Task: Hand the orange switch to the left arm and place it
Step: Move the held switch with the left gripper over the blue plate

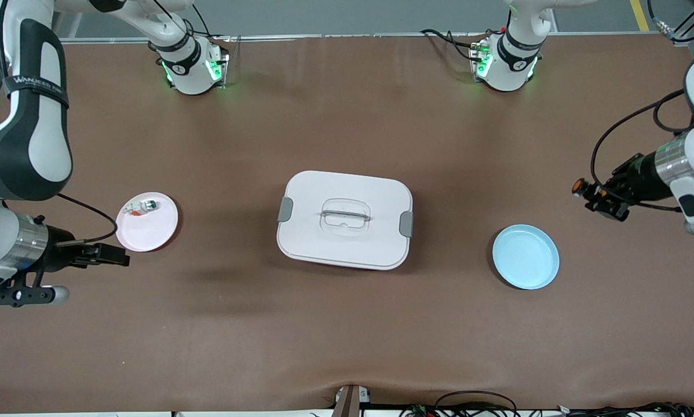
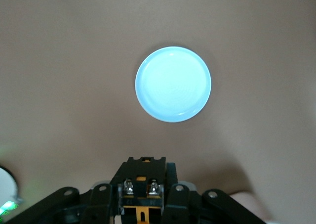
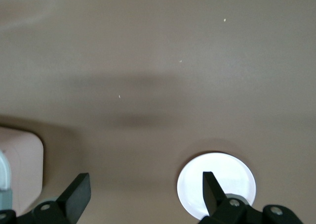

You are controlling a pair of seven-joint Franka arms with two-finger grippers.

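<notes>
Left fingers (image 2: 106, 197) clamp orange switch (image 2: 143, 187), apparently above table (image 1: 347, 116); right fingers (image 3: 79, 192) spread.

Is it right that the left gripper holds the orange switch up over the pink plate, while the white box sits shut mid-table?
Not quite. The left gripper holds the orange switch, but near the blue plate, as the left wrist view shows. The pink plate lies at the right arm's end. The box does sit shut mid-table.
</notes>
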